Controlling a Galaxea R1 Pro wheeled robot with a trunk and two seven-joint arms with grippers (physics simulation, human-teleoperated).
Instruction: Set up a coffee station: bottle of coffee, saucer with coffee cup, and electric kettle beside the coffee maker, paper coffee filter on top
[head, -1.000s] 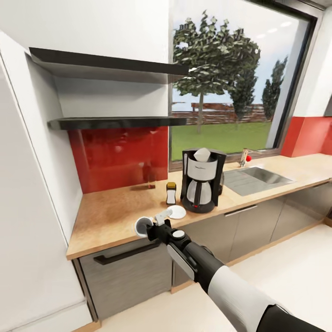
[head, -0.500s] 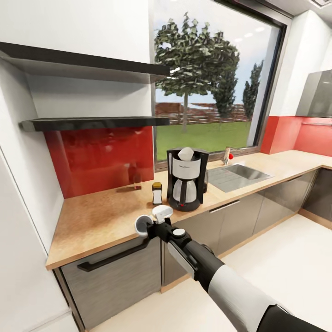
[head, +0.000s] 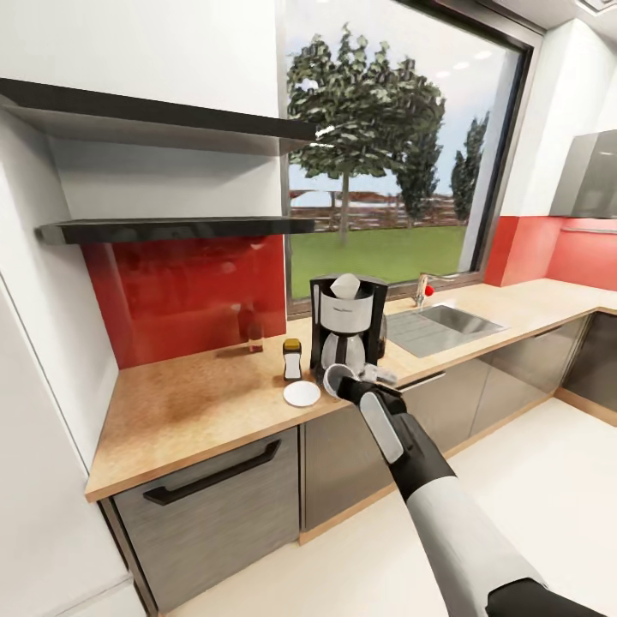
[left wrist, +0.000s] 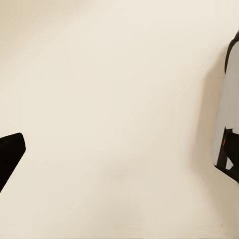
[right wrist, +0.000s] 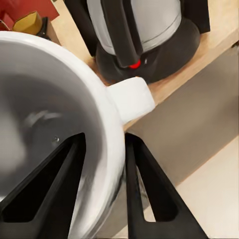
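The black coffee maker (head: 347, 330) stands on the wooden countertop (head: 197, 403) with a white paper filter (head: 345, 285) on its top. The small coffee bottle (head: 292, 360) stands just to its left, and the white saucer (head: 302, 392) lies bare in front of that bottle. My right gripper (head: 350, 384) is shut on the rim of the white coffee cup (head: 335, 375), holding it at the coffee maker's base, right of the saucer. In the right wrist view one finger (right wrist: 50, 199) is inside the cup (right wrist: 50, 114) and the other finger (right wrist: 144, 194) is outside. My left gripper (left wrist: 119, 159) hangs open over the floor.
A sink (head: 441, 326) with a tap sits right of the coffee maker. A dark object (head: 381, 336) is half hidden behind the machine. Two dark wall shelves (head: 171, 227) hang above the red backsplash. Grey cabinet fronts (head: 214, 506) run under the counter edge.
The camera swung right a second ago. Since then my right gripper has carried the cup rightward and further over the counter, from left of the saucer to the coffee maker's base.
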